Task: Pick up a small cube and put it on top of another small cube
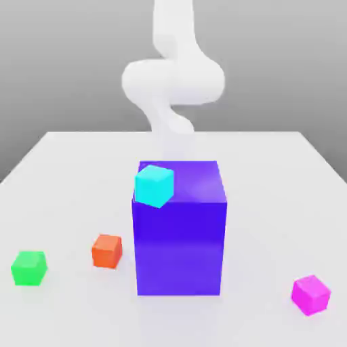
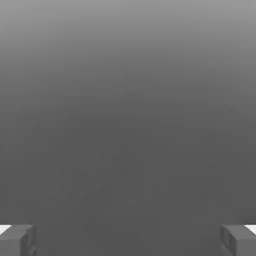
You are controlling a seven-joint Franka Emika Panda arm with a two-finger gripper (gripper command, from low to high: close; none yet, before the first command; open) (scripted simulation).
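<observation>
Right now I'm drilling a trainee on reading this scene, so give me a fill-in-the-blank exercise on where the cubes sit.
1. The cyan cube rests on top of the big ____ block.
2. The orange cube sits on the table between that block and the ____ cube.
3. The cube at the exterior view's right is ____.

Missing words: purple; green; magenta

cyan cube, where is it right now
In the exterior view the cyan cube sits at the top left corner of the big blue block, above the orange cube.
</observation>
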